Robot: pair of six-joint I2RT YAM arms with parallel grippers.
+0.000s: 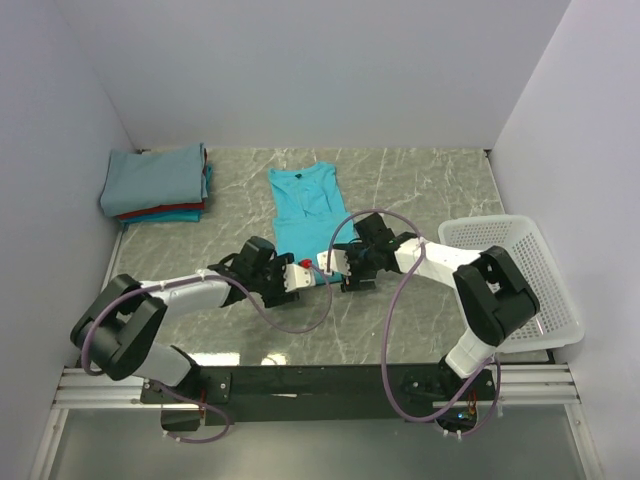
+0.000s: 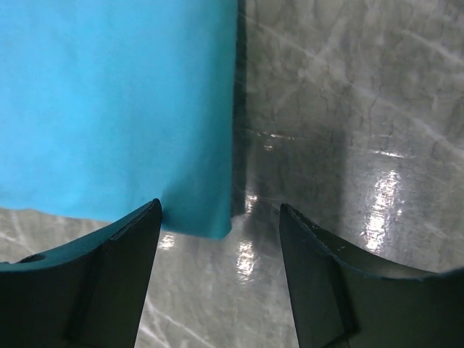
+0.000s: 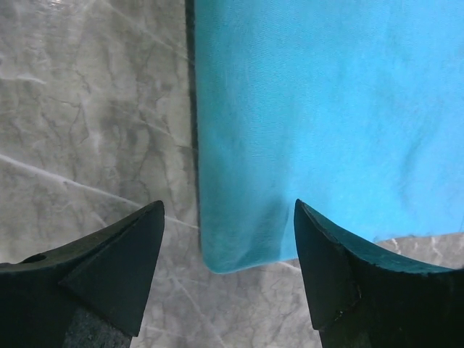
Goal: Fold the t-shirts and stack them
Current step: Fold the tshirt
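Observation:
A bright turquoise t-shirt lies flat in a long narrow shape mid-table, collar at the far end. Its near end is hidden under both grippers in the top view. My left gripper is open just above that end. In the left wrist view a corner of the turquoise t-shirt lies on the marble by the left fingertip, and the left gripper holds nothing. My right gripper is open too. The right wrist view has the other corner of the shirt lying loose between the jaws of the right gripper. A stack of folded t-shirts sits back left.
A white mesh basket stands at the right edge of the grey marble table. White walls close in the back and both sides. The two arms' cables loop over the near table in front of the shirt.

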